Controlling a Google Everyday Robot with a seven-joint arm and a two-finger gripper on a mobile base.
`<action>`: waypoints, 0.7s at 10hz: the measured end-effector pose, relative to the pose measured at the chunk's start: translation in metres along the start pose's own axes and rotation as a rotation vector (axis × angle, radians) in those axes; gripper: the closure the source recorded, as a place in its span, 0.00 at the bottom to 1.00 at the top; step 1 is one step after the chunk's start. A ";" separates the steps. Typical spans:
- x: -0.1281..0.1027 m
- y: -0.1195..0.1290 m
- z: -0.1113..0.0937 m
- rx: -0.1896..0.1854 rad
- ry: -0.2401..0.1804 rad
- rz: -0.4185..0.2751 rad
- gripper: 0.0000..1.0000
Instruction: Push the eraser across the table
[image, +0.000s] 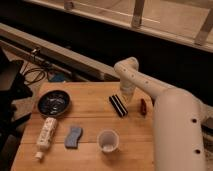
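Single cam, looking down on the table (90, 122) from above; wood planks, grain visible.

Arm (150, 86): white, enters from lower right of frame, runs up-left to a bend at upper centre, then drops twd the tabletop.

Gripper (126, 96): at the arm's low end, over the upper-centre part of the table, right of middle. It sits just beside the upper-right end of the eraser. Contact w/ eraser: can't tell. Closed; whether it holds anything: can't tell.

Eraser (118, 105): black block w/ thin white stripes, lying flat on the table, centre-right of frame. Long axis diagonal, upper left to lower right.

Other items on the table:
- dark red object (143, 106), small, right of eraser, apart from it, near the arm's big white body.
- cup (108, 141), white, upright, below the eraser twd the lower edge.
- blue sponge (73, 137), wavy edge, left of cup.
- white tube (46, 136), lying flat, lower left, cap end pointing down.
- dark bowl (53, 103), left side, above the tube.
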 end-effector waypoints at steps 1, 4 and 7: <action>0.001 -0.001 0.005 -0.001 0.008 0.007 1.00; 0.007 0.008 0.025 -0.021 0.043 -0.001 1.00; 0.006 0.038 0.034 -0.067 0.062 -0.060 1.00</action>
